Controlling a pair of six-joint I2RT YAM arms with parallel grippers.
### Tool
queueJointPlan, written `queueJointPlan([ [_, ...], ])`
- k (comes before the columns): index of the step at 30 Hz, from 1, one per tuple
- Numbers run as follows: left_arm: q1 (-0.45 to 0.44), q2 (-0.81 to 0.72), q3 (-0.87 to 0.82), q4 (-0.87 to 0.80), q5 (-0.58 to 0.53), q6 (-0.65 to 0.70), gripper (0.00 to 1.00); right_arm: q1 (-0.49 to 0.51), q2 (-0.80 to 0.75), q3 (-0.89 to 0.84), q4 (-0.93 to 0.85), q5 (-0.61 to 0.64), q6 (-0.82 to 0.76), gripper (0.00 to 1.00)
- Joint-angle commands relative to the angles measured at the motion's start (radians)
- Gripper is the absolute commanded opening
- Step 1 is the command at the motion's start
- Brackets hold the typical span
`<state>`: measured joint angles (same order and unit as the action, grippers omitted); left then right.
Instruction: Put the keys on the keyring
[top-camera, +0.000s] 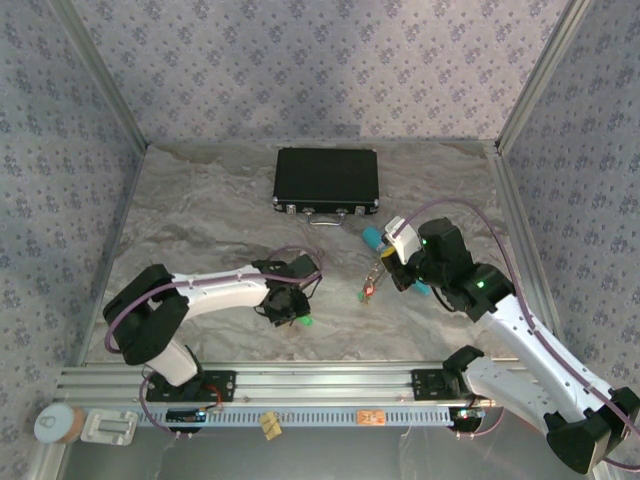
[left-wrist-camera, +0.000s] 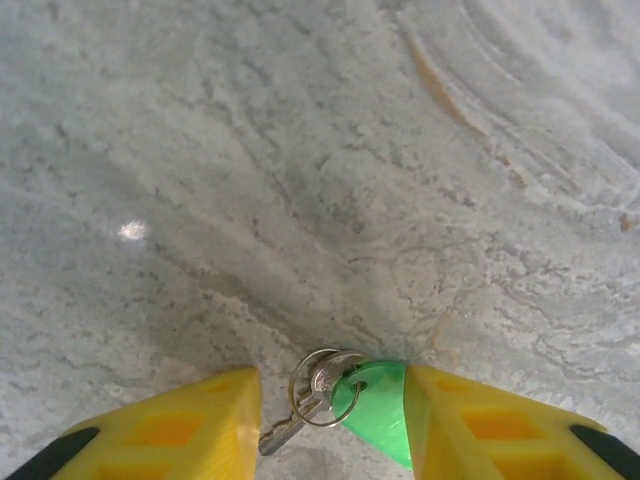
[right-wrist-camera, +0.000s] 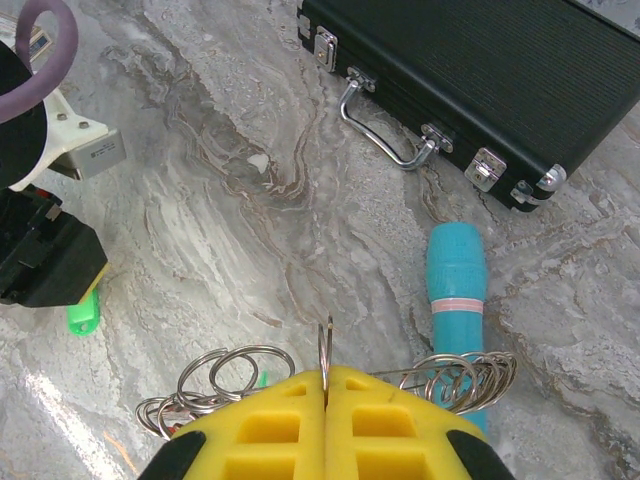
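Observation:
A green-headed key (left-wrist-camera: 378, 398) on a small split ring lies on the marble table between my left gripper's (left-wrist-camera: 335, 425) open yellow fingers (left-wrist-camera: 190, 425); its head touches the right finger. From above, that gripper (top-camera: 285, 307) hovers over the green key (top-camera: 303, 322). My right gripper (right-wrist-camera: 326, 378) is shut on the keyring (right-wrist-camera: 326, 345), a thin wire loop standing on edge. Several small silvery rings (right-wrist-camera: 235, 368) hang from it on both sides. In the top view, red and green keys (top-camera: 368, 290) dangle below the right gripper (top-camera: 390, 268).
A black case (top-camera: 326, 180) with a metal handle (right-wrist-camera: 380, 125) lies at the back centre. A teal pen-like cylinder (right-wrist-camera: 457, 280) rests just beyond the right gripper. An aluminium rail (top-camera: 330, 380) runs along the near edge, and patterned walls enclose the table.

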<state>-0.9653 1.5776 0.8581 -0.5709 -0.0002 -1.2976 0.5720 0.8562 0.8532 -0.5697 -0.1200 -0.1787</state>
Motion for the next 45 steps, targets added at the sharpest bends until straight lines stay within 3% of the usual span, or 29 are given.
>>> queueJointPlan([
  [1, 0.011, -0.021, -0.006, 0.013, 0.005, -0.039, 0.34, 0.006, -0.013, 0.005, 0.019, -0.011, 0.015, 0.0],
  [18, 0.017, -0.005, 0.005, 0.042, -0.01, -0.04, 0.15, 0.006, -0.014, 0.004, 0.019, -0.015, 0.016, 0.0],
  [34, 0.007, -0.049, 0.06, -0.045, -0.079, 0.046, 0.05, 0.007, -0.009, 0.006, 0.02, -0.019, 0.015, 0.0],
  [38, -0.016, -0.091, 0.08, -0.034, -0.123, 0.189, 0.01, 0.008, -0.003, 0.008, 0.025, -0.029, 0.016, 0.0],
  [45, -0.03, -0.305, 0.0, 0.215, -0.064, 0.743, 0.0, 0.037, -0.001, -0.019, 0.058, -0.109, -0.022, 0.0],
])
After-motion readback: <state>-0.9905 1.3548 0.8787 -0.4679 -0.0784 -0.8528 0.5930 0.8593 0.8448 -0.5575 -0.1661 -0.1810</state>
